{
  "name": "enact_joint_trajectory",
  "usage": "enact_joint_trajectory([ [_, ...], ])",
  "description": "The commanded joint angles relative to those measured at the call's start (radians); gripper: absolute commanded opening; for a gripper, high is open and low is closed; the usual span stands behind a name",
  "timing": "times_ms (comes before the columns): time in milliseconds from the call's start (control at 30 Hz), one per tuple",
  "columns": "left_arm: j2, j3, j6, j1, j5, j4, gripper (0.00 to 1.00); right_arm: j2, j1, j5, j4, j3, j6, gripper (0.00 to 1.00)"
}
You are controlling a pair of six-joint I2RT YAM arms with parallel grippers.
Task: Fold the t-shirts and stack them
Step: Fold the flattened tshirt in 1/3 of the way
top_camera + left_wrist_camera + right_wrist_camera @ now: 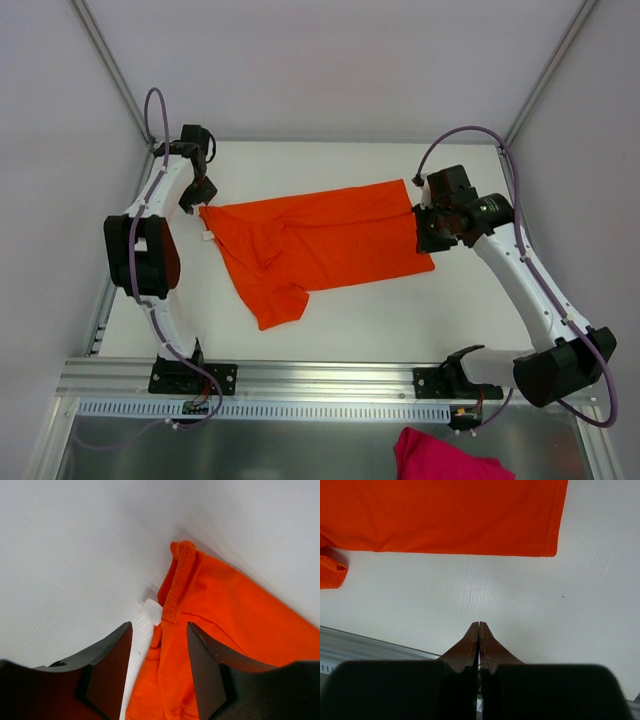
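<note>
My left fingers [107,670] stand apart, and the folded edge of the bright orange soft-fabric short-sleeved t-shirt [235,625] runs into the gap between them. I cannot tell whether either pad touches the cloth. Just ahead of the left gripper [159,627], a small white neck label [151,612] pokes out beside the ribbed collar seam; I cannot read anything on it.

My right fingers [470,647] are pressed together with only bare surface under them. The right gripper [479,626] is near the shirt's straight hem but apart from it.

From above, the t-shirt lies partly folded across the middle of the white matte tabletop [400,320]. Its collar end is by my left gripper, its hem end by my right, and one sleeve points toward the near edge.

Pale grey walls with slanting metal posts close in the table. A ribbed aluminium rail [330,380] carries my two bases along the near edge. Below it, a crumpled magenta cloth [450,460] lies on a metal shelf.

I count one orange t-shirt, one label, one magenta cloth and two arms.
</note>
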Motion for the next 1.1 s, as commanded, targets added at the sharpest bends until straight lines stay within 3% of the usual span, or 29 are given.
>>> enact_joint_trajectory([
  [0, -0.156, -0.078, 0.0, -0.013, 0.05, 0.051, 0.48, 0.015, 0.01, -0.044, 0.024, 0.016, 0.017, 0.01],
  [67, -0.229, -0.171, 0.032, -0.02, 0.195, 0.141, 0.47, 0.021, 0.013, -0.055, 0.035, 0.019, 0.015, 0.01],
  [167, -0.268, -0.233, 0.029, -0.075, 0.28, 0.152, 0.45, 0.045, 0.015, -0.055, 0.059, 0.011, 0.011, 0.01],
  [433, -0.27, -0.382, -0.02, -0.238, 0.373, 0.134, 0.41, 0.258, 0.013, -0.034, 0.208, 0.014, 0.014, 0.01],
  [500, -0.268, -0.412, -0.014, -0.252, 0.434, 0.126, 0.41, 0.298, 0.013, -0.015, 0.214, 0.026, 0.024, 0.12],
  [567, -0.268, -0.449, -0.009, -0.264, 0.44, 0.105, 0.4, 0.318, 0.013, 0.029, 0.262, -0.003, 0.041, 0.25],
  [667, -0.306, -0.512, -0.004, -0.286, 0.426, 0.095, 0.4, 0.347, 0.009, 0.065, 0.292, -0.038, 0.057, 0.32],
  [1067, -0.348, -0.669, -0.003, -0.307, 0.37, 0.078, 0.4, 0.383, 0.003, 0.046, 0.253, 0.045, 0.068, 0.29],
])
